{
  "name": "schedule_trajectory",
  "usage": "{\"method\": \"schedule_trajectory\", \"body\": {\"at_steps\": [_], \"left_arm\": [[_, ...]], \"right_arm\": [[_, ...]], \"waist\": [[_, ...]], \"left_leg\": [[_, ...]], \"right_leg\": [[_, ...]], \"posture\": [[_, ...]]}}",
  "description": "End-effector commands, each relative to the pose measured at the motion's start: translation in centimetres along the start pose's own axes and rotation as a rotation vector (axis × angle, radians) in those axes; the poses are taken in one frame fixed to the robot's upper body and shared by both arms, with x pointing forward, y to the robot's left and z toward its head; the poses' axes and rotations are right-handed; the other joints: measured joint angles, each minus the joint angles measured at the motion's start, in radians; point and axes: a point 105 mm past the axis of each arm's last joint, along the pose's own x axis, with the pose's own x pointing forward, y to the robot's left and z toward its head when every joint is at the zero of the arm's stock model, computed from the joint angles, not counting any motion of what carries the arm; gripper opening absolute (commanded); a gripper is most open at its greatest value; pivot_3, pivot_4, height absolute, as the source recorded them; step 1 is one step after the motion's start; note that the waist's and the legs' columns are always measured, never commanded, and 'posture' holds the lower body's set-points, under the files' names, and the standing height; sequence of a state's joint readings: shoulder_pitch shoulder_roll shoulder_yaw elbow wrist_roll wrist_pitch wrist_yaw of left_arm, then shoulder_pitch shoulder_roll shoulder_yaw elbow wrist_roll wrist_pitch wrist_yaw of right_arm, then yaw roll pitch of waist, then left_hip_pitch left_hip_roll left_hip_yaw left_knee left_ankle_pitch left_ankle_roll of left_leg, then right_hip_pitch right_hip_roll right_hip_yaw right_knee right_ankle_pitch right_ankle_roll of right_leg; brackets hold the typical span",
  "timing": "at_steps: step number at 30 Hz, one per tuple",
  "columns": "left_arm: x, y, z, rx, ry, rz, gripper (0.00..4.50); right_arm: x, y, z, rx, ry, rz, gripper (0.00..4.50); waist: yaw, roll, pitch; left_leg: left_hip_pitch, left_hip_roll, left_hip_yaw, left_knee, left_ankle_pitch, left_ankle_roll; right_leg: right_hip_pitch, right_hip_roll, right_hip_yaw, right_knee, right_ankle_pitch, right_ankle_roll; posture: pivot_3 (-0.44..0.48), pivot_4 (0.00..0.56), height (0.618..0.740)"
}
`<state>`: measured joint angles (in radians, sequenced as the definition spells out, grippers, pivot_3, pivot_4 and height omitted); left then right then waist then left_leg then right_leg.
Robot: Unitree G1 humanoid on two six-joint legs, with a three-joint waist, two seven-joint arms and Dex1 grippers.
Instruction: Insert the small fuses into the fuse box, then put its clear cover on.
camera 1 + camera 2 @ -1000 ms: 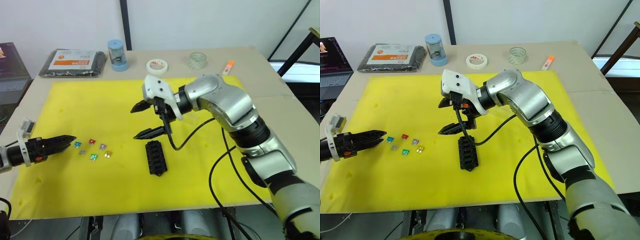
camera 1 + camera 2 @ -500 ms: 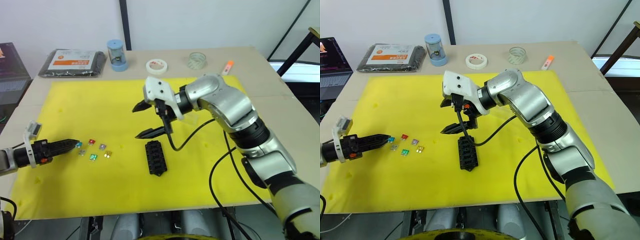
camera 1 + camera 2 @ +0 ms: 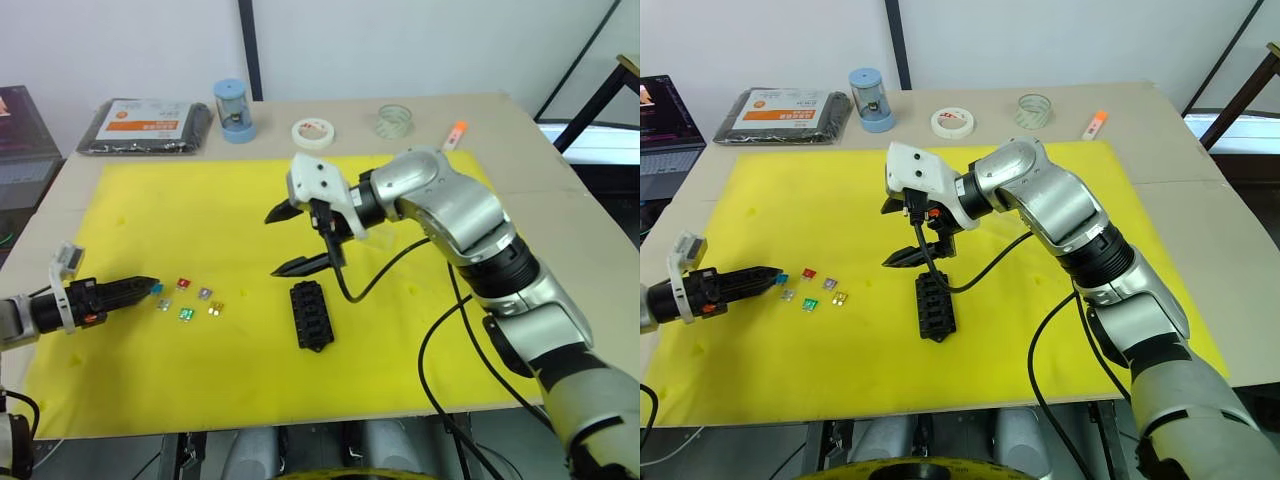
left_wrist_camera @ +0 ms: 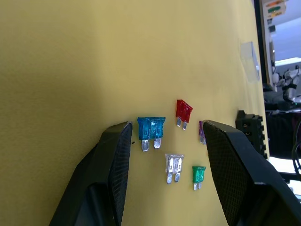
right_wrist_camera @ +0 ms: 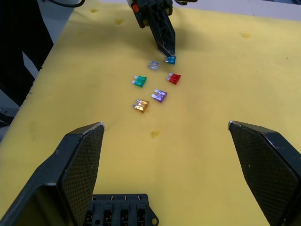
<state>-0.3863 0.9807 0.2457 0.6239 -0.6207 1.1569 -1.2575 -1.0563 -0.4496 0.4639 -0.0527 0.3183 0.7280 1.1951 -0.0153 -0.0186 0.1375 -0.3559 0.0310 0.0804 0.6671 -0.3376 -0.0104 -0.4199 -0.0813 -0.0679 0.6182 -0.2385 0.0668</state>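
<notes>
Left wrist view: left hand wide around teal fuse; purple fuse half hidden by finger.

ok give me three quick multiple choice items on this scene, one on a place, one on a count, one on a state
1. Where does the black slotted fuse box lie?
A. on the yellow mat
B. on the bare tabletop
C. on the black packet

2. How many small translucent blade fuses lie on the mat?
A. four
B. six
C. eight

3. How does the left gripper stand?
A. shut on the red fuse
B. open, with the teal fuse by one finger
C. shut and empty

Answers: 1 A, the box rests on the yellow mat. 2 B, the right wrist view shows six. 3 B, the left wrist view shows a wide gap between its fingers.
</notes>
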Motion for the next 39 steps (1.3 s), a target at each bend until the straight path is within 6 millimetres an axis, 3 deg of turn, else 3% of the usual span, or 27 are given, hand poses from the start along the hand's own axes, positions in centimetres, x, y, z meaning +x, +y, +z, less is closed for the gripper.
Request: {"method": "schedule_trajectory", "body": {"at_steps": [1, 14, 17, 19, 39], "left_arm": [[1.1, -0.3, -0.5, 0.010, 0.039, -0.018, 2.51], [1.3, 0.6, -0.6, 0.001, 0.023, 0.009, 2.51], [1.0, 0.9, -0.6, -0.004, 0.016, 0.018, 1.94], [0.8, 1.1, -0.7, -0.009, 0.013, 0.025, 1.26], [-0.9, 1.3, -0.4, -0.025, -0.056, 0.040, 1.26]], "right_arm": [[-0.3, 0.3, 1.1, -0.059, -0.019, -0.004, 4.50], [-0.6, 0.3, 1.0, -0.064, -0.009, -0.014, 4.50], [-0.6, 0.4, 0.9, -0.068, -0.007, -0.014, 4.50], [-0.6, 0.3, 0.9, -0.069, -0.006, -0.013, 4.50], [-0.3, 0.4, 0.8, -0.090, -0.005, 0.002, 4.50]], "waist": [[0.003, 0.000, 0.000], [0.005, 0.000, 0.000], [0.004, 0.000, 0.000], [0.003, 0.000, 0.000], [-0.005, 0.000, 0.000]], "left_leg": [[0.000, 0.000, 0.000, 0.000, 0.000, 0.000], [0.000, 0.000, -0.001, 0.000, 0.000, 0.000], [0.000, 0.000, -0.001, 0.000, 0.000, 0.000], [0.000, 0.000, -0.001, 0.000, 0.000, 0.000], [0.000, 0.001, 0.000, -0.001, 0.000, 0.000]], "right_leg": [[0.000, 0.000, 0.000, 0.000, 0.000, 0.000], [0.001, -0.001, 0.000, 0.000, 0.000, 0.000], [0.001, -0.001, 0.000, 0.000, 0.000, 0.000], [0.001, -0.001, 0.000, 0.000, 0.000, 0.000], [-0.001, 0.000, 0.000, 0.000, 0.000, 0.000]], "posture": [[0.000, 0.150, 0.740], [0.000, 0.150, 0.740], [0.000, 0.150, 0.740], [0.000, 0.150, 0.740], [0.000, 0.150, 0.740]]}}
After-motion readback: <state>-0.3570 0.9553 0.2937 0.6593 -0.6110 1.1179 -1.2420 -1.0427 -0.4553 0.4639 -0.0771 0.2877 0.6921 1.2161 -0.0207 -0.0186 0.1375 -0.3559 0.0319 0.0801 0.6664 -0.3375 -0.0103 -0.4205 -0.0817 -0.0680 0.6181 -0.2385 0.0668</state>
